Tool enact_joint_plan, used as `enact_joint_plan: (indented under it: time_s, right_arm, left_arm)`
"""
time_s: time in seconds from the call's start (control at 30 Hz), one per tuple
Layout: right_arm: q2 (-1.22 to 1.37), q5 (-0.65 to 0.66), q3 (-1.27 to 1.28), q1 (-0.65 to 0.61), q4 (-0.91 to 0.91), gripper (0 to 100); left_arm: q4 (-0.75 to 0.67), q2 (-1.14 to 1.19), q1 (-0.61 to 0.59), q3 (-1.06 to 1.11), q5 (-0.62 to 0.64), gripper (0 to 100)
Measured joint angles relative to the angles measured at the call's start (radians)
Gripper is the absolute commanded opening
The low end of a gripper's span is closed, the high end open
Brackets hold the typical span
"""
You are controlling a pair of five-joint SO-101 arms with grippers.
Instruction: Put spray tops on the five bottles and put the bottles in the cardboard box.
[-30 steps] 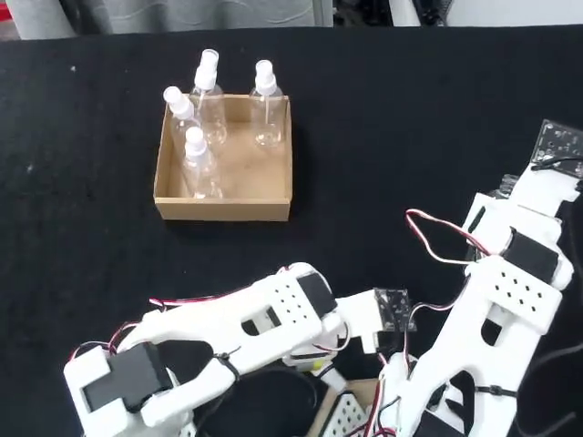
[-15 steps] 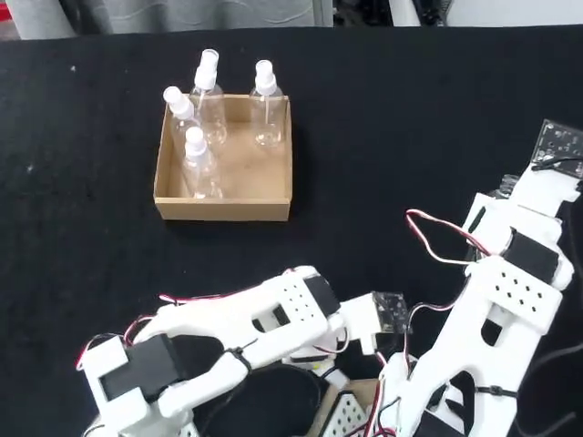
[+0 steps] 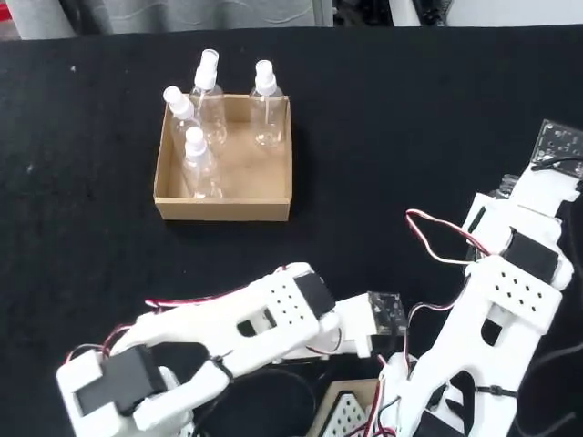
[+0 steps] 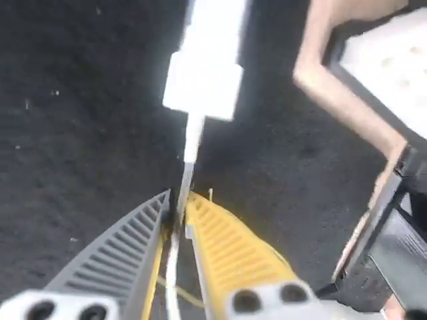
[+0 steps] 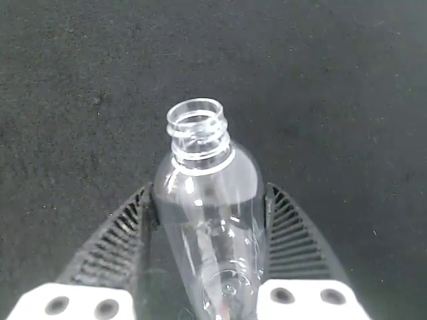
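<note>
Cardboard box [image 3: 223, 208] holds four capped bottles [image 3: 199, 169]. Right claw [image 5: 210, 200] clamps the uncapped fifth bottle [image 5: 200, 157]; left claw [image 4: 177, 203] pinches the last spray top [image 4: 203, 73].

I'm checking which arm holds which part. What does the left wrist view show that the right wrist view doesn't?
Left wrist view: the left gripper, one grey finger and one yellow, shut on the thin tube of a white plastic spray top. Right wrist view: the right gripper, dark ribbed fingers, holding a clear plastic bottle with an open threaded neck, no top on it. Shared: the black cloth table.
</note>
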Motion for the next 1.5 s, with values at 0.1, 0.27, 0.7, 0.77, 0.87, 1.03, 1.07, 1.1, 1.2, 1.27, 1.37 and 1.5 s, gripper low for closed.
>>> enact_joint_plan:
  time_s: [0.1, 0.27, 0.7, 0.77, 0.87, 1.03, 1.07, 1.1, 1.2, 1.27, 1.37, 1.5]
  right_arm:
    - [0.000, 0.000, 0.000, 0.000, 0.000, 9.6]
    - [0.000, 0.000, 0.000, 0.000, 0.000, 9.6]
    - [0.000, 0.000, 0.000, 0.000, 0.000, 9.6]
    - [0.000, 0.000, 0.000, 0.000, 0.000, 9.6]
    - [0.000, 0.000, 0.000, 0.000, 0.000, 9.6]
    - [0.000, 0.000, 0.000, 0.000, 0.000, 9.6]
    - [0.000, 0.000, 0.000, 0.000, 0.000, 9.6]
    - [0.000, 0.000, 0.000, 0.000, 0.000, 9.6]
    - [0.000, 0.000, 0.000, 0.000, 0.000, 9.6]
    - [0.000, 0.000, 0.000, 0.000, 0.000, 9.6]
    - [0.000, 0.000, 0.000, 0.000, 0.000, 9.6]
    - [0.000, 0.000, 0.000, 0.000, 0.000, 9.6]
  left_arm:
    - [0.041, -0.040, 0.000, 0.000, 0.000, 3]
    - [0.072, -0.054, -0.014, 0.000, 0.026, 3]
    - [0.075, -0.091, -0.149, 0.107, 0.049, 3]
    - [0.075, -0.138, -0.160, 0.137, 0.051, 3]
    - [0.075, -0.226, -0.181, 0.178, 0.083, 3]
    - [0.112, -0.342, -0.233, 0.229, 0.110, 3]
    - [0.121, -0.356, -0.247, 0.235, 0.114, 3]
    - [0.126, -0.365, -0.265, 0.236, 0.114, 4]
    - [0.137, -0.384, -0.311, 0.239, 0.114, 10]
    - [0.141, -0.385, -0.327, 0.239, 0.114, 16]
    - [0.144, -0.385, -0.353, 0.239, 0.129, 22]
    - [0.144, -0.390, -0.400, 0.239, 0.172, 23]
